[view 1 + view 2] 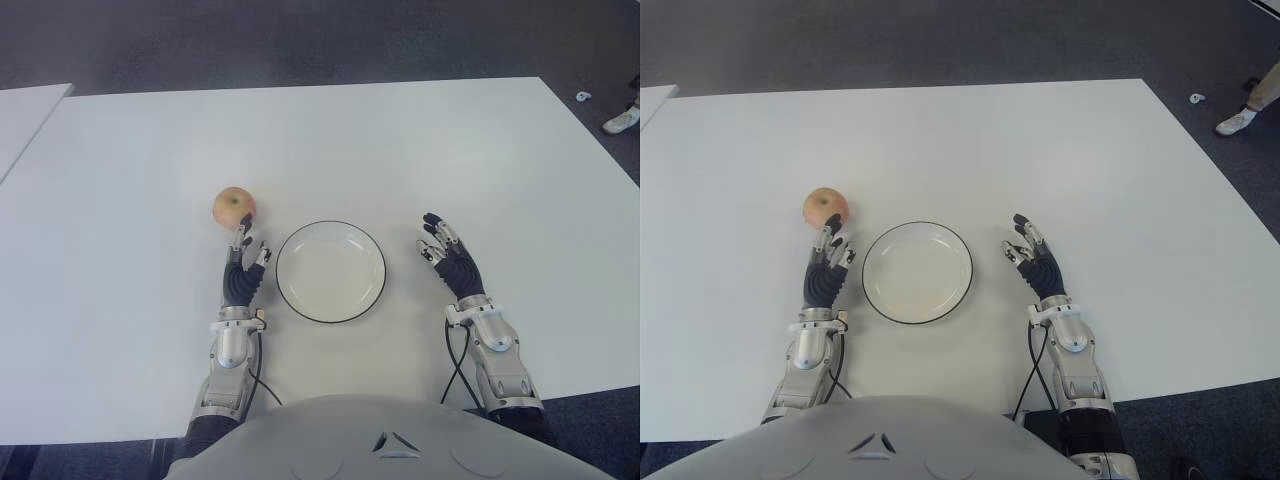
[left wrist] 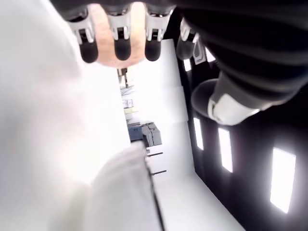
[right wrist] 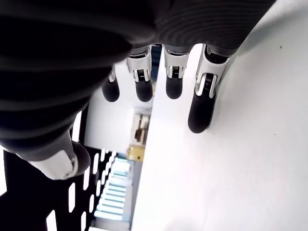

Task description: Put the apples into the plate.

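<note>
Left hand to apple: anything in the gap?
Nothing. In the left eye view the left hand, fingers open, sits just short of the apple, with only bare table between. The plate is off to its right.

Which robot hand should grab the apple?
The left robot hand: its open fingertips sit right beside the apple. The right robot hand is across the empty plate.
</note>
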Robot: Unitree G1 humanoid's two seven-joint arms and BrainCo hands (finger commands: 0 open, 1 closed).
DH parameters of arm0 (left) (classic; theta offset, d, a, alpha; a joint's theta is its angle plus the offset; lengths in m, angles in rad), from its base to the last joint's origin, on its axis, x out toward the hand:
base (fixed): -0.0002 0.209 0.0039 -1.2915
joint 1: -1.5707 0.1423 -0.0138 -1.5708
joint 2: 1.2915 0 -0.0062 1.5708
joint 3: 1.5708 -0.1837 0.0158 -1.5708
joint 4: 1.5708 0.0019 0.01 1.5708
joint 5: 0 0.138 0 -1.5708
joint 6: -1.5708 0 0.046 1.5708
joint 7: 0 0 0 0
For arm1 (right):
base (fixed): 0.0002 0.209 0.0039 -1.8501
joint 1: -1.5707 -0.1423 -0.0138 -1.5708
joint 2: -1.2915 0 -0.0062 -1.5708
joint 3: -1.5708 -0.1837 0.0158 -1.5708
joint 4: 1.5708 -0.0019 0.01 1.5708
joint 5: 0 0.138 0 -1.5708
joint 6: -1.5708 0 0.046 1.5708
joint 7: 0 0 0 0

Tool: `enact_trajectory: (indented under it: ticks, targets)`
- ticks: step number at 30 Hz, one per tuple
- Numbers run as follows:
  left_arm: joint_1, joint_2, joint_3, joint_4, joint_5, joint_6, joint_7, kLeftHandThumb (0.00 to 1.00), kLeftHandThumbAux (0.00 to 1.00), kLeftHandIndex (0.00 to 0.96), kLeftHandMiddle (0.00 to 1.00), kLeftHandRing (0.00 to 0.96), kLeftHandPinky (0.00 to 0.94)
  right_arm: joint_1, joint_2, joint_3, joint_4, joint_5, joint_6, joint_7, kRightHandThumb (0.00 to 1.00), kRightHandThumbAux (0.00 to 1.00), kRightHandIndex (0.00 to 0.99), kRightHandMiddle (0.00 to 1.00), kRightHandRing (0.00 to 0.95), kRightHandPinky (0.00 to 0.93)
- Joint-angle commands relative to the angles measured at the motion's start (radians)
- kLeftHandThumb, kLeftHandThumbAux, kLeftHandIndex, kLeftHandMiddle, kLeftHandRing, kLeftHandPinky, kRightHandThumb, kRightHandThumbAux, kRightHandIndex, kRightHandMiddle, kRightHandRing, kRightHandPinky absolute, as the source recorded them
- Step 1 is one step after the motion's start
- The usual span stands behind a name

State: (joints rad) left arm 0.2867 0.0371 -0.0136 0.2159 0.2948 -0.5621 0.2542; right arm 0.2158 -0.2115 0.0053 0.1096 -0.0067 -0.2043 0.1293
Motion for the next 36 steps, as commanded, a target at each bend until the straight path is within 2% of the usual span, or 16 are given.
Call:
enact_trajectory:
  ticks: [1,12,21,30,36]
  targets:
    - [0.027,0.032,0.011,-0.121,0.101,0.04,0.034,0.066,0.548,0.026,0.012,0.0,0.0,0.033,0.01,0.007,0.105,0.001,0.068,0.019,0.047,0.543,0.0,0.0,0.0,0.0]
    - [-0.017,0.088,-0.003,-0.093,0.329,0.03,0.223,0.145,0.523,0.043,0.05,0.022,0.017,0.022,0.014,0.007,0.136,-0.025,0.064,-0.016,0.077,0.521,0.0,0.0,0.0,0.0]
    - [-0.028,0.127,-0.021,-0.144,0.449,0.084,0.299,0.155,0.475,0.058,0.065,0.038,0.039,0.006,0.009,0.011,0.166,-0.02,0.054,-0.007,0.088,0.518,0.0,0.0,0.0,0.0]
    - [-0.02,0.156,-0.042,-0.219,0.561,0.173,0.342,0.141,0.446,0.073,0.07,0.04,0.035,-0.011,0.012,0.012,0.186,-0.02,0.058,-0.013,0.107,0.527,0.0,0.0,0.0,0.0]
    - [-0.051,0.21,-0.062,-0.217,0.636,0.191,0.393,0.146,0.435,0.078,0.081,0.045,0.012,-0.025,0.015,0.014,0.201,-0.024,0.068,-0.019,0.105,0.518,0.0,0.0,0.0,0.0]
